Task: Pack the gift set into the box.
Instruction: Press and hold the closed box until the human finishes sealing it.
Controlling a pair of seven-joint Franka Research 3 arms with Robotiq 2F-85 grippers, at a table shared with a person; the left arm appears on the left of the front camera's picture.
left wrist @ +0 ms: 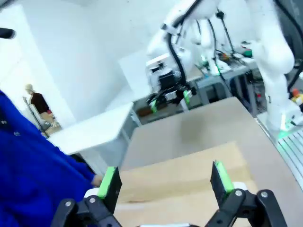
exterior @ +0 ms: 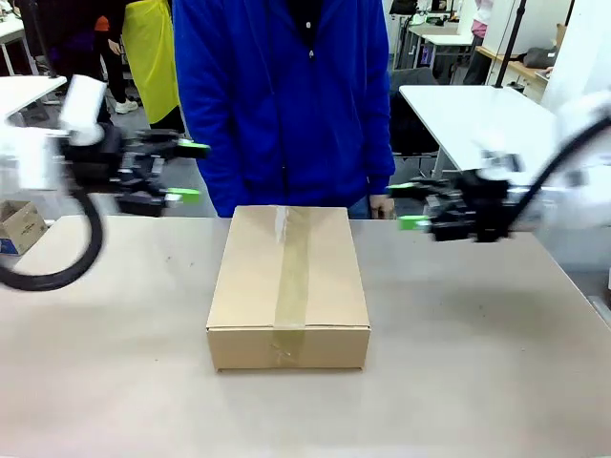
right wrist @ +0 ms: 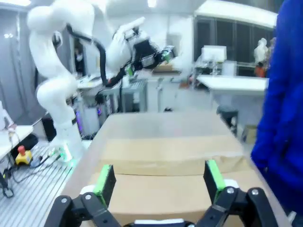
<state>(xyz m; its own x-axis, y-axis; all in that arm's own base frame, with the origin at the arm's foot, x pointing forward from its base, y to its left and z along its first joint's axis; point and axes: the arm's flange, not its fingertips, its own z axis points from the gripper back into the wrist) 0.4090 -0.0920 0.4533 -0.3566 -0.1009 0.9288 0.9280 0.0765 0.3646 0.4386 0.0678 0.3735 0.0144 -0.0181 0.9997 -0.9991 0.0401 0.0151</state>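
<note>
Taped box (exterior: 289, 286) on table between both fingers, left fingers (exterior: 191, 172) and right fingers (exterior: 408, 204) spread, empty

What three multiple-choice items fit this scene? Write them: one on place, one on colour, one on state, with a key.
1. Where does the cardboard box sit on the table?
A. at the middle, in front of the person
B. at the far left edge
C. under the right arm's base

2. What colour is the person's jacket?
A. red
B. blue
C. grey

3. How is the box?
A. flaps standing open
B. crushed flat
C. closed, tape along the top seam

Key: 1 A, the box lies midway between the left gripper and the right gripper, before the person. 2 B, the jacket is plainly blue. 3 C, the flaps lie flat under a tape strip; both grippers hang open and apart from it.
</note>
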